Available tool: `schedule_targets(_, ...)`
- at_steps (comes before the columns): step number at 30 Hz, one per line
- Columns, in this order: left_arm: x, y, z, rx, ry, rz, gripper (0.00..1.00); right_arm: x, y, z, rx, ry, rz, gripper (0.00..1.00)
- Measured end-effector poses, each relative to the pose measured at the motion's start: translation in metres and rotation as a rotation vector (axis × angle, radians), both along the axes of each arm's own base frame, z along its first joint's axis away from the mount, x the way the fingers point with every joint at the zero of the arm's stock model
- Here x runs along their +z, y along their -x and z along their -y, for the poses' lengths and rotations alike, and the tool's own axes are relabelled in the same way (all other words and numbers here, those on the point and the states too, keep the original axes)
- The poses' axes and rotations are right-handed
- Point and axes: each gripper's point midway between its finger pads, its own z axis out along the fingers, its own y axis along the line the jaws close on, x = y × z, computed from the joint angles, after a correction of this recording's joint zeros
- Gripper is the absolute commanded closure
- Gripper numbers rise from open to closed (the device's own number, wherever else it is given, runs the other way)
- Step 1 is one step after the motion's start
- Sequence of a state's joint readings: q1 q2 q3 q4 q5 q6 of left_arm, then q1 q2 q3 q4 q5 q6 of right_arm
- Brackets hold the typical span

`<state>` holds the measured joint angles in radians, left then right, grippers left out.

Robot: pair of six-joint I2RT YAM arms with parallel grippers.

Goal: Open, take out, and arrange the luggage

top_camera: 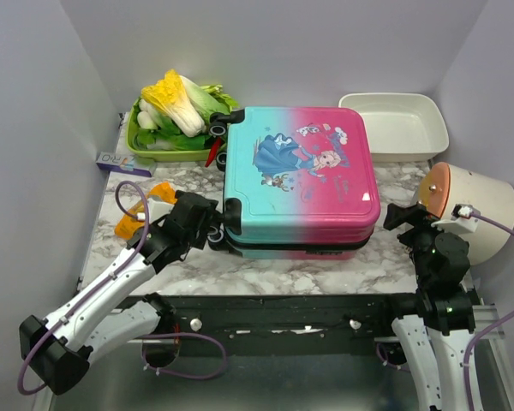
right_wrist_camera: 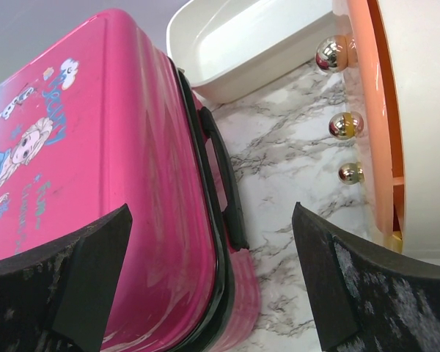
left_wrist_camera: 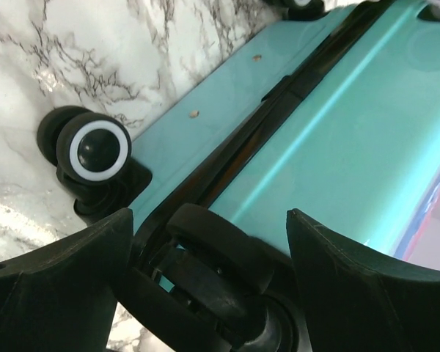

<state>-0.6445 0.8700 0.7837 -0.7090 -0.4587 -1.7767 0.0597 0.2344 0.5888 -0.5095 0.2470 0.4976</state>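
The luggage (top_camera: pixel 300 171) lies flat and closed on the marble table, teal on the left, pink on the right, with the princess print facing up. My left gripper (top_camera: pixel 207 224) is open at its near-left corner. In the left wrist view the gripper (left_wrist_camera: pixel 209 249) straddles a black wheel (left_wrist_camera: pixel 220 246) of the teal shell (left_wrist_camera: pixel 337 147) and is starting to close on it. A second wheel (left_wrist_camera: pixel 95 150) rests on the table. My right gripper (top_camera: pixel 403 218) is open beside the pink end. In the right wrist view it (right_wrist_camera: pixel 211 249) spans the pink shell's (right_wrist_camera: pixel 110 183) edge and black side handle (right_wrist_camera: pixel 224 176).
A green tray of leafy vegetables (top_camera: pixel 176 120) stands at the back left. A white rectangular tray (top_camera: pixel 394 120) stands at the back right, also in the right wrist view (right_wrist_camera: pixel 249 44). A white and orange container (top_camera: pixel 471 205) with metallic knobs (right_wrist_camera: pixel 345 125) lies right. Orange items (top_camera: pixel 133 218) lie left.
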Motion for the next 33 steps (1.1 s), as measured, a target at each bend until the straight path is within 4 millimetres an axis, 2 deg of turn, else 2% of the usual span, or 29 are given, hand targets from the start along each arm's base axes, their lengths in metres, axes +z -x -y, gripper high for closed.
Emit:
schedule_targets(1, -0.002, 0.001, 0.003, -0.011, -0.002, -0.009, 0.16, 0.000, 0.000, 0.000, 0.000, 0.000, 0.000, 0.00)
schedule_targets(3, -0.004, 0.003, 0.008, -0.027, -0.001, -0.024, 0.18, 0.000, 0.000, 0.000, 0.000, 0.000, 0.000, 0.00)
schedule_targets(6, -0.008, 0.006, 0.010, -0.034, 0.003, -0.042, 0.37, 0.000, 0.001, 0.000, 0.000, 0.000, 0.003, 0.00)
schedule_targets(7, -0.009, 0.008, 0.010, -0.035, 0.003, -0.049, 0.56, 0.000, 0.001, 0.000, -0.001, -0.001, 0.005, 0.00)
schedule_targets(9, -0.009, 0.008, 0.011, -0.031, 0.007, -0.052, 0.72, 0.000, 0.001, 0.000, -0.001, -0.001, 0.006, 0.00)
schedule_targets(10, -0.009, 0.009, 0.011, -0.030, 0.007, -0.053, 0.88, 0.000, 0.001, 0.000, -0.002, -0.001, 0.006, 0.00)
schedule_targets(11, -0.009, 0.009, 0.011, -0.029, 0.009, -0.053, 0.97, 0.000, 0.001, 0.000, -0.001, -0.001, 0.006, 0.00)
schedule_targets(12, -0.009, 0.009, 0.011, -0.026, 0.010, -0.052, 1.00, 0.000, 0.001, 0.000, -0.001, -0.001, 0.006, 0.00)
schedule_targets(15, -0.008, 0.008, 0.009, -0.015, 0.004, -0.043, 1.00, 0.000, 0.001, 0.000, -0.001, -0.001, 0.006, 0.00)
schedule_targets(18, -0.002, 0.005, -0.002, 0.015, -0.038, 0.004, 1.00, 0.000, 0.001, 0.000, 0.000, -0.001, 0.006, 0.00)
schedule_targets(26, 0.053, 0.002, -0.078, 0.256, -0.171, 0.278, 1.00, 0.000, -0.003, -0.009, 0.051, 0.000, 0.001, 0.00)
schedule_targets(27, 0.055, 0.002, -0.084, 0.269, -0.201, 0.281, 0.80, -0.001, -0.004, -0.011, 0.061, 0.000, -0.005, 0.00)
schedule_targets(28, 0.056, 0.001, -0.088, 0.275, -0.229, 0.279, 0.18, -0.002, -0.005, -0.013, 0.074, -0.001, -0.011, 0.00)
schedule_targets(29, 0.056, 0.000, -0.090, 0.263, -0.267, 0.272, 0.01, -0.003, -0.006, -0.015, 0.090, 0.001, -0.017, 0.00)
schedule_targets(30, 0.057, -0.002, -0.089, 0.246, -0.285, 0.270, 0.01, -0.004, -0.007, -0.019, 0.110, 0.004, -0.022, 0.00)
schedule_targets(33, 0.061, -0.004, -0.062, 0.059, -0.306, 0.264, 0.01, -0.004, -0.010, -0.026, 0.154, 0.009, -0.027, 0.00)
